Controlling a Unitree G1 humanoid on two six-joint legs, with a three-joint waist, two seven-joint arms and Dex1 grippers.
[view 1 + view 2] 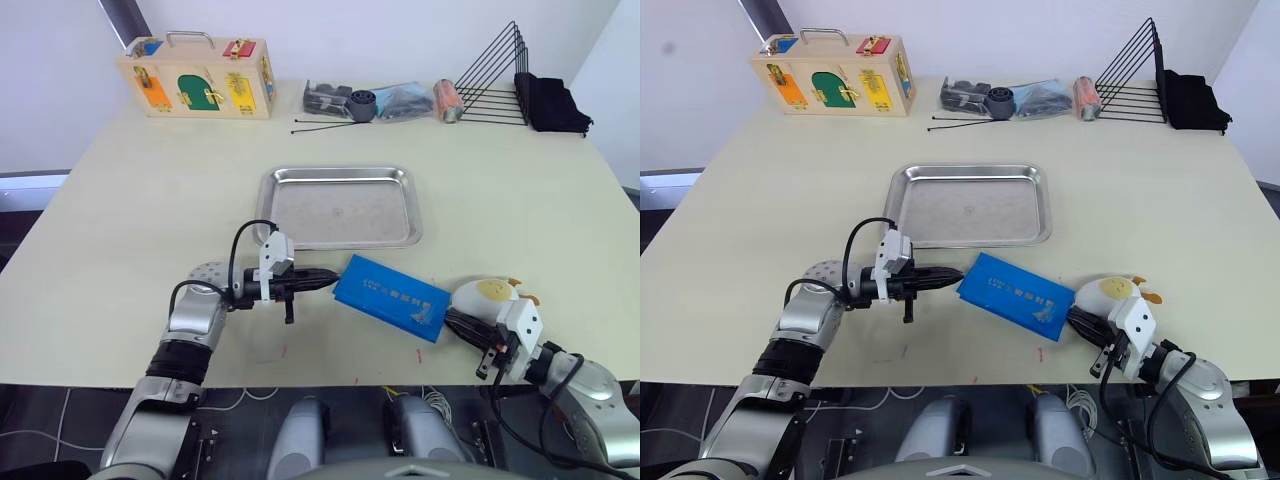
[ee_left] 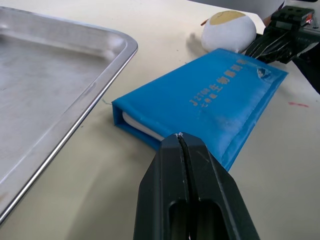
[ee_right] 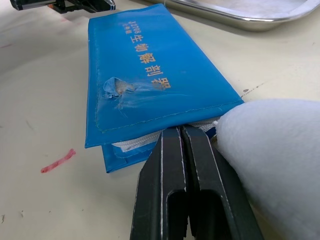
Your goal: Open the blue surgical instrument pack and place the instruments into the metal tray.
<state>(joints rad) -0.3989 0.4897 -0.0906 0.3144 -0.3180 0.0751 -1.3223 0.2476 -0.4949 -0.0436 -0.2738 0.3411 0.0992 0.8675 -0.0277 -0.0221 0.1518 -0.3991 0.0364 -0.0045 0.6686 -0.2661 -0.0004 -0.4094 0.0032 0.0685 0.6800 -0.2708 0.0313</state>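
blue surgical instrument pack (image 1: 391, 297) looks light, soft and slick; left pincer (image 1: 334, 279) closed empty at one end, right pincer (image 3: 182, 131) closed at the zipper edge, best hold.

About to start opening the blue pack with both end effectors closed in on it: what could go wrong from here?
The white plush toy presses against the right end effector at the blue pack's zipper edge, so it may get dragged or block the pull. The left end effector is shut and grips nothing, so the pack could slide. The pack lies close to the metal tray's rim and may snag on it.
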